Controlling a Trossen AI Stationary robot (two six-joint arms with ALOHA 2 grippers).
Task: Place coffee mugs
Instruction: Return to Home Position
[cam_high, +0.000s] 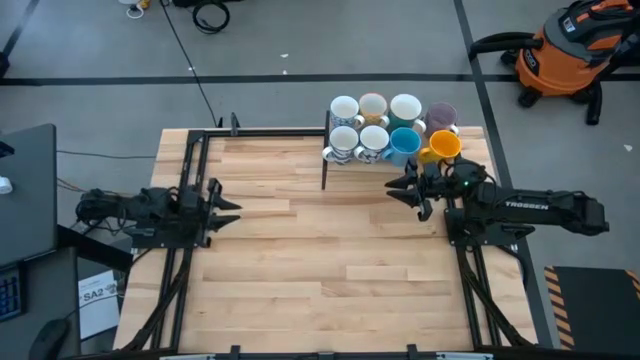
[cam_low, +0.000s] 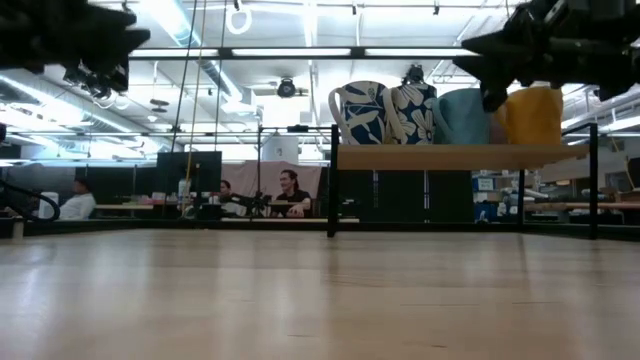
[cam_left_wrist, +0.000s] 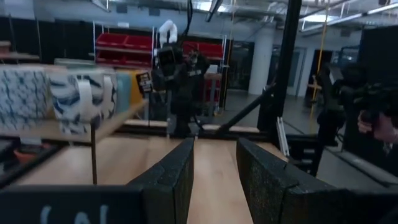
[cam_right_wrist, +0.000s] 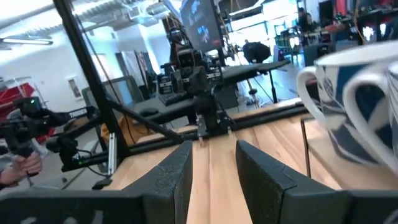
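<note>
Several coffee mugs stand in two rows on a raised wooden shelf (cam_low: 460, 156) at the table's far edge, right of the middle. Among them are white-and-blue patterned ones (cam_high: 343, 143), a blue one (cam_high: 405, 144), a yellow-orange one (cam_high: 443, 146) and a purple one (cam_high: 441, 116). My right gripper (cam_high: 392, 190) hovers open just in front of the shelf, nothing between its fingers (cam_right_wrist: 213, 149); a patterned mug (cam_right_wrist: 354, 106) shows close beside it. My left gripper (cam_high: 230, 212) hangs open and empty (cam_left_wrist: 214, 146) over the table's left side, pointing toward the right edge.
Bare wooden tabletop (cam_high: 320, 260) lies between the two arms. Black frame rails (cam_high: 190, 170) run along the table's edges, and the shelf's black leg (cam_high: 325, 160) stands near the middle. An orange vacuum (cam_high: 565, 50) sits on the floor far right. People sit in the room behind (cam_low: 285, 195).
</note>
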